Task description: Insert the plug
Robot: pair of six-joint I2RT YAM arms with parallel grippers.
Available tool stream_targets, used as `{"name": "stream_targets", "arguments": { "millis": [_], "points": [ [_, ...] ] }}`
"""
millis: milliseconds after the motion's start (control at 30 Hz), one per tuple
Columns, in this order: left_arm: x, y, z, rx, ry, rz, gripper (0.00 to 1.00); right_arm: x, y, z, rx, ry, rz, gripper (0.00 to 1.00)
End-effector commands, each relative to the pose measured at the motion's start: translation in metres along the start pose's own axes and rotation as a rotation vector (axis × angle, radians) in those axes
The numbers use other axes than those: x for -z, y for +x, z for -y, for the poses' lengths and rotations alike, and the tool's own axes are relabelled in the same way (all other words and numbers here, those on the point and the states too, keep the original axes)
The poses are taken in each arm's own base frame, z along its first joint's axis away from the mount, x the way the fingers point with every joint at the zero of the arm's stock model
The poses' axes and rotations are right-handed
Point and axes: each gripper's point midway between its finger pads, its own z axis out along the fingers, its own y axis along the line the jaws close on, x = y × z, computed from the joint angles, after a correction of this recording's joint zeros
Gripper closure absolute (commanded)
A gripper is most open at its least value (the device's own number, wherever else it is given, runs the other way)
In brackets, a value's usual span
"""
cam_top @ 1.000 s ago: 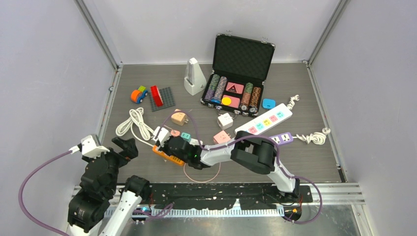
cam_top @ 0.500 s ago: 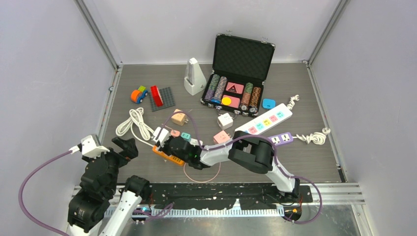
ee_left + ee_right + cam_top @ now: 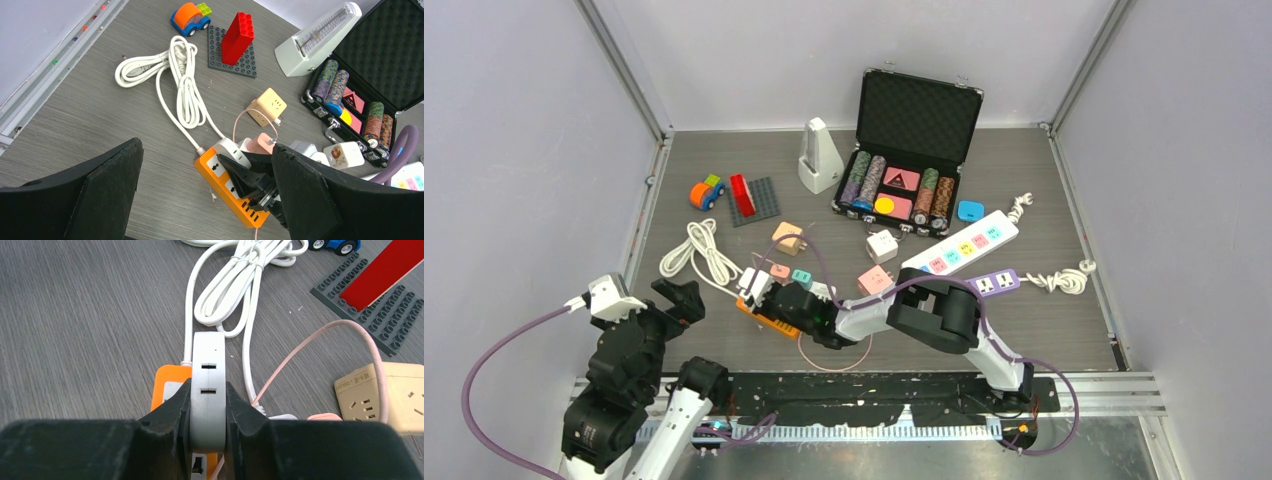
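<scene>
While the grey worktop (image 3: 1064, 325) carries plenty of clutter, only its near-left part matters for the coming move. The right arm stretches across it from its base, and the left arm sits folded at the near-left corner. The left pincer (image 3: 678, 299) is released, its fingers spread wide and grasping nothing, pointed toward the work from just beside it.

An orange power strip (image 3: 771, 319) lies flat on the worktop. Its long axis runs diagonally, from its far-left end, where a white cord (image 3: 700, 250) joins it, down toward the near right. The right pincer (image 3: 207, 412) is clenched on the white plug (image 3: 207, 372), one finger pressed to each flat side. It holds the plug on edge, directly over the strip's far-left end, so the plug lies straight ahead of the pincer and the socket beneath it. The plug's flat faces run along the strip's length.

My judgement is that the right arm alone does the insertion and needs a straight push down. The left arm is near enough to steady the strip, though it does not touch it.

The prongs are hidden under the plug body and the fingers. I cannot tell whether they have entered the socket or merely rest on the strip's face. Two short dark slots show on the plug's upper edge.
</scene>
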Motion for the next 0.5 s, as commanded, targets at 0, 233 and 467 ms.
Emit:
{"name": "stream_targets", "arguments": {
  "millis": [0, 233, 467],
  "points": [
    [0.001, -0.009, 0.005, 0.013, 0.012, 0.024, 0.01, 0.000, 0.008, 0.003, 0.046, 0.008, -0.051, 0.95],
    [-0.001, -0.009, 0.005, 0.010, 0.011, 0.025, 0.01, 0.002, 0.035, -0.012, 0.078, -0.028, -0.094, 0.95],
    [-0.001, -0.010, 0.004, 0.008, 0.009, 0.028, 0.01, 0.017, 0.080, -0.033, 0.063, -0.083, -0.226, 0.95]
  ]
}}
